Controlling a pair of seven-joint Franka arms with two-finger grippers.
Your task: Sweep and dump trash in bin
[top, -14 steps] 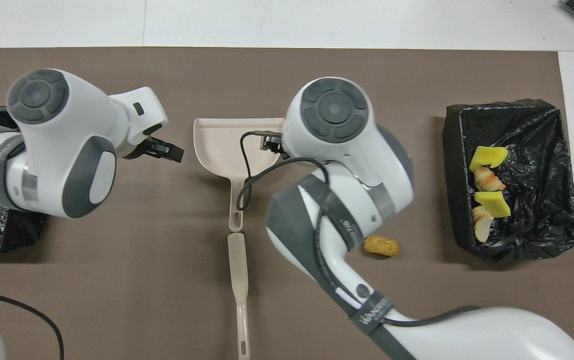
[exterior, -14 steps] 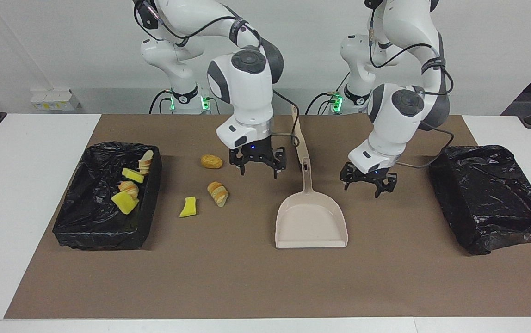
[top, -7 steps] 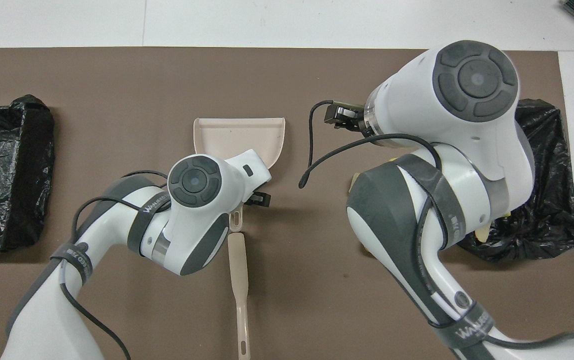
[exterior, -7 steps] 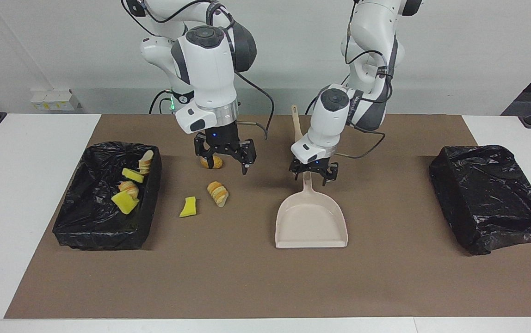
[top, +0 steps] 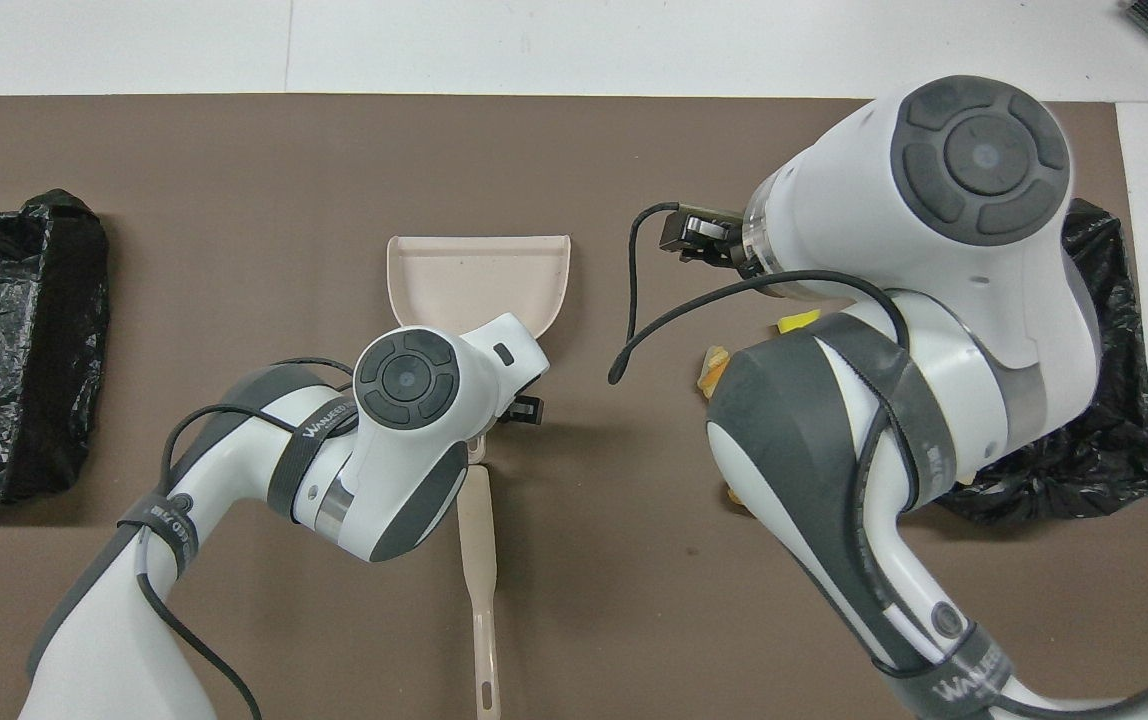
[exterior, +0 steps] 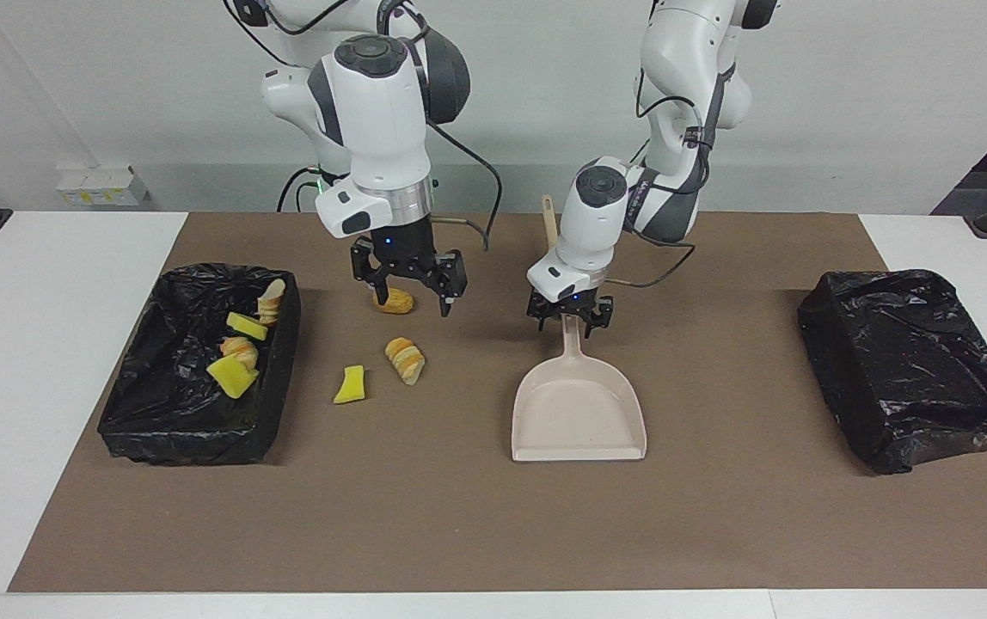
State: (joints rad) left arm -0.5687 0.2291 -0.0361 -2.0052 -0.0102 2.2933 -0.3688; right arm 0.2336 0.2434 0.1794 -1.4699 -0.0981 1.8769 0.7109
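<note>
Facing view, frame left: black bin (exterior: 280, 361), some trash already inside.
Next to it, upper middle of frame, on brown mat (exterior: 717, 516): nugget (exterior: 395, 301), sponge chunk (exterior: 350, 384), bread piece (exterior: 405, 359). This is the trash to sweep.
Right gripper (exterior: 409, 288) hangs high over mat, fingers wide apart, holds nothing.
Frame middle: left gripper (exterior: 569, 314) down at handle of dustpan (exterior: 578, 413). Not squeezing it yet.
Tip: grab handle straight and tight. Keep pan lip flat on mat so bits slide in.

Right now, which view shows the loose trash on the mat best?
The facing view: the nugget, bread piece and sponge chunk all lie in plain sight. In the overhead view the right arm covers them; only yellow slivers peek out.
</note>
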